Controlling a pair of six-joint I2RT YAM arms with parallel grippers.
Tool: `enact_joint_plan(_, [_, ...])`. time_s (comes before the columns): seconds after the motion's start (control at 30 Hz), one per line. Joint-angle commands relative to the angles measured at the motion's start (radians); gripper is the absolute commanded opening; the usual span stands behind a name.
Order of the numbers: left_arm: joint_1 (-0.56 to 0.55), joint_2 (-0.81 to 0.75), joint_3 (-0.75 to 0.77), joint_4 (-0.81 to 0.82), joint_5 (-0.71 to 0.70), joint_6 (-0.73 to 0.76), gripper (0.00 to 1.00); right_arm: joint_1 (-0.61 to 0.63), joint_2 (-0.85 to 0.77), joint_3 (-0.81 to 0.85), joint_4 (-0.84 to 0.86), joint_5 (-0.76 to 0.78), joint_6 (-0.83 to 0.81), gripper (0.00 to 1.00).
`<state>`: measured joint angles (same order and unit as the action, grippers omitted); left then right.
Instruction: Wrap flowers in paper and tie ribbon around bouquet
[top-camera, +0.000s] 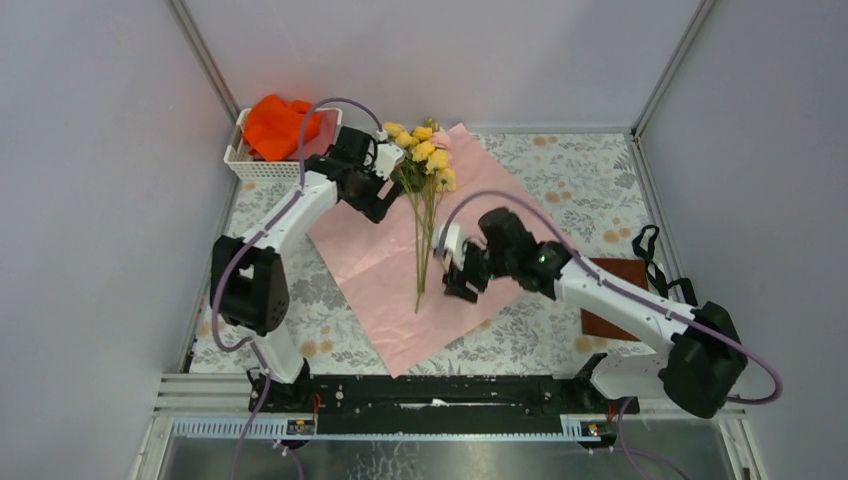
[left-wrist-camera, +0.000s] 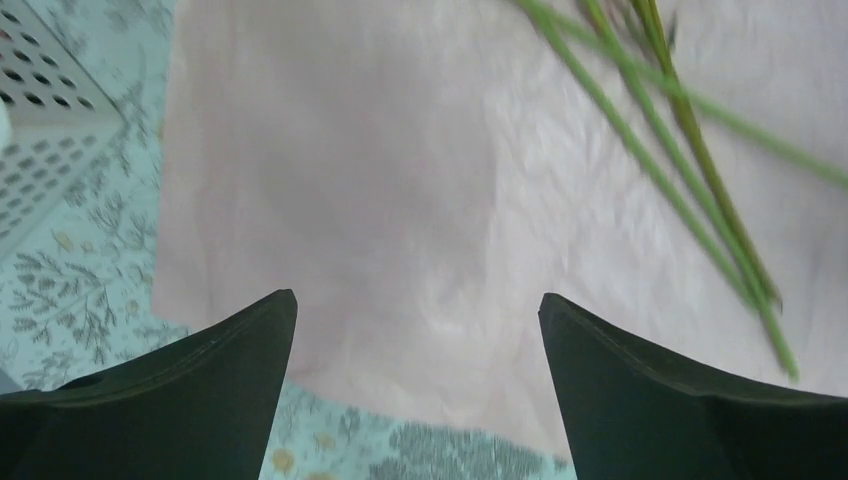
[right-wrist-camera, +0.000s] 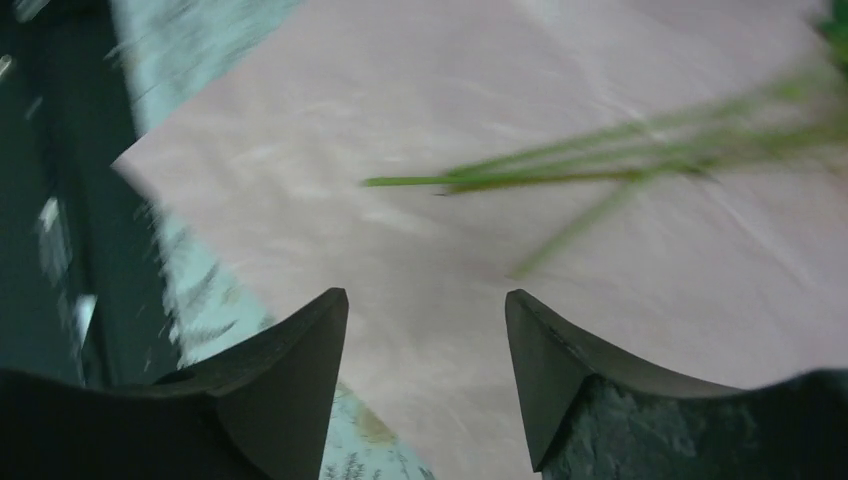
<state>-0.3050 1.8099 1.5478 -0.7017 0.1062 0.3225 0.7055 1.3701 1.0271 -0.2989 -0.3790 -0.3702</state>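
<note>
Lengthwise, flowers (top-camera: 430, 180) lie on paper (top-camera: 365, 260), blooms far, stems pointing near. Left gripper (left-wrist-camera: 418, 330) gapes wide, right gripper (right-wrist-camera: 427, 340) parted, both empty. Wrist views cut off blooms; right's blurred.

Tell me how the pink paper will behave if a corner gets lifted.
The paper looks thin and creased, so it would probably flop and fold. Likely very light; the flowers lying on it may slide or roll as it rises.

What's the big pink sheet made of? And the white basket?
The pink sheet looks like thin matte paper: it has fine crinkles and lies flat. The white basket looks like hard plastic, with rows of small holes in its walls, though that is hard to be sure of.
</note>
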Motion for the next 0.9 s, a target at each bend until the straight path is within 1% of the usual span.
enact_joint_plan(0.0, [0.011, -0.123, -0.156, -0.117, 0.044, 0.171, 0.99, 0.194, -0.102, -0.267, 0.177, -0.260, -0.494, 0.70])
enact_joint_plan(0.03, [0.014, -0.144, -0.184, -0.128, 0.054, 0.167, 0.99, 0.232, -0.093, -0.283, 0.185, -0.245, -0.523, 0.70])
enact_joint_plan(0.13, [0.025, -0.195, -0.246, -0.149, 0.085, 0.145, 0.99, 0.366, -0.030, -0.290, 0.183, -0.127, -0.574, 0.70])
enact_joint_plan(0.2, [0.029, -0.221, -0.283, -0.150, 0.089, 0.132, 0.99, 0.431, 0.009, -0.315, 0.229, -0.066, -0.595, 0.70])
enact_joint_plan(0.3, [0.030, -0.246, -0.322, -0.150, 0.105, 0.119, 0.99, 0.459, 0.058, -0.359, 0.375, -0.025, -0.588, 0.70])
enact_joint_plan(0.37, [0.031, -0.258, -0.332, -0.150, 0.106, 0.114, 0.99, 0.466, 0.092, -0.378, 0.444, 0.022, -0.595, 0.69])
enact_joint_plan(0.6, [0.033, -0.283, -0.335, -0.168, 0.120, 0.113, 0.99, 0.471, 0.166, -0.395, 0.521, 0.087, -0.619, 0.63])
enact_joint_plan(0.67, [0.035, -0.285, -0.330, -0.181, 0.125, 0.118, 0.99, 0.471, 0.165, -0.397, 0.536, 0.134, -0.598, 0.56])
enact_joint_plan(0.7, [0.036, -0.290, -0.324, -0.189, 0.128, 0.122, 0.99, 0.471, 0.158, -0.398, 0.546, 0.157, -0.577, 0.48])
enact_joint_plan(0.77, [0.040, -0.299, -0.308, -0.220, 0.169, 0.140, 0.99, 0.471, 0.135, -0.399, 0.557, 0.193, -0.536, 0.28])
enact_joint_plan(0.83, [0.044, -0.311, -0.286, -0.247, 0.214, 0.161, 0.99, 0.470, 0.109, -0.402, 0.561, 0.196, -0.499, 0.11])
enact_joint_plan(0.87, [0.044, -0.319, -0.274, -0.259, 0.238, 0.170, 0.99, 0.469, 0.098, -0.402, 0.560, 0.188, -0.478, 0.06])
